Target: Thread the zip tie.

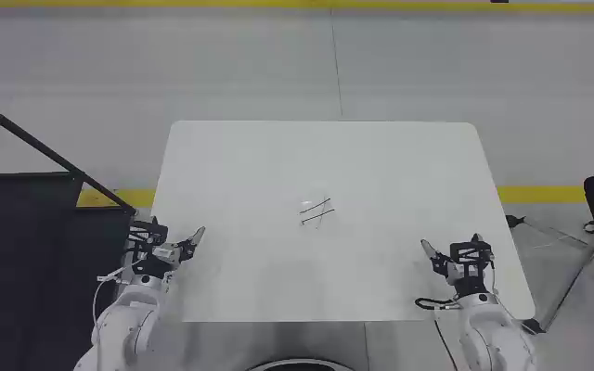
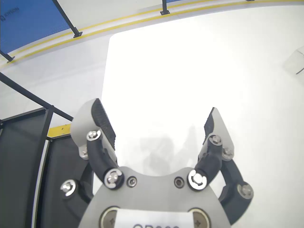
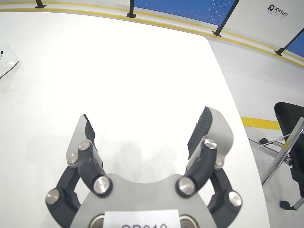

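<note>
Ribbed jaws, slim black zip tie (image 1: 316,217)

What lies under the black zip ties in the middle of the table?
Under the black zip ties a small clear plastic piece seems to lie, on the white table. The piece is see-through; its edges are too faint to trace.
</note>
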